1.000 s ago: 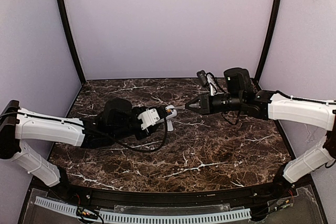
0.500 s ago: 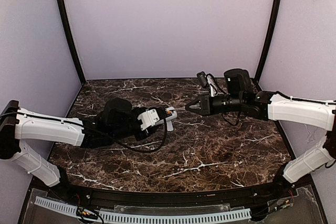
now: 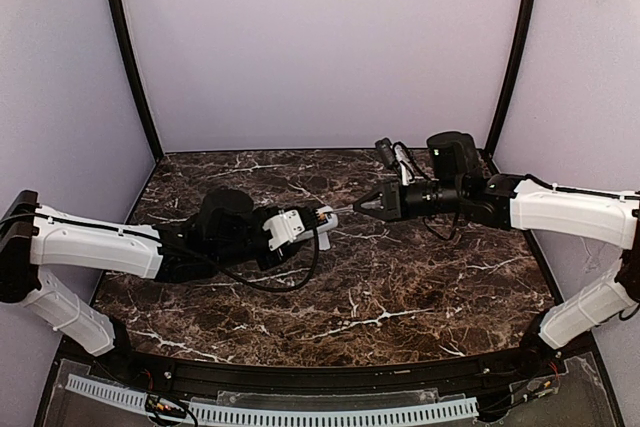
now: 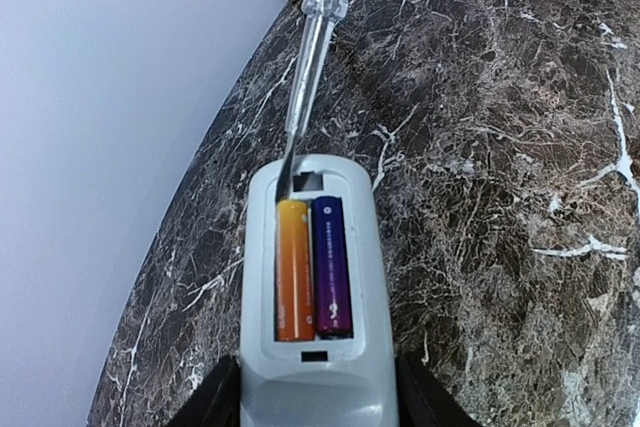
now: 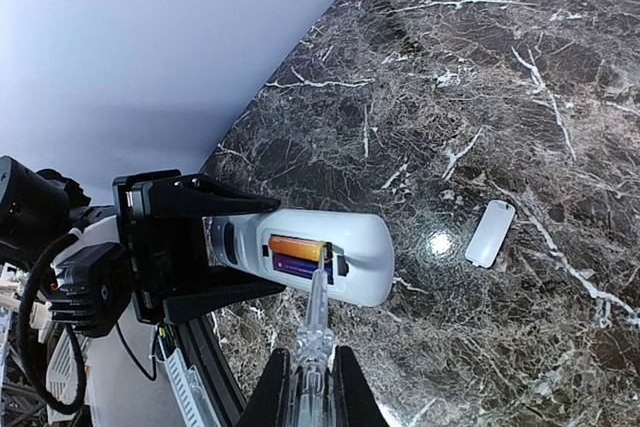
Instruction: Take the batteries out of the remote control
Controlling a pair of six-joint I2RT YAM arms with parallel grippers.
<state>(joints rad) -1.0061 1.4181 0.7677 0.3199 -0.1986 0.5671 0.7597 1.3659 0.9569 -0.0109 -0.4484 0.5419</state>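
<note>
My left gripper is shut on the white remote control and holds it above the table with its back up. The battery bay is uncovered. Two batteries lie in it side by side: an orange one and a purple one. My right gripper is shut on a clear-handled pry tool. The tool's thin tip sits in the bay at the far end of the orange battery, beside the purple one. From above, both grippers meet mid-table.
The small flat white cover piece lies on the dark marble table below the remote. Purple walls and black corner posts close in the back and sides.
The remote and the tool have shifted only slightly; the tool tip stays at the bay and both grips are unchanged.
</note>
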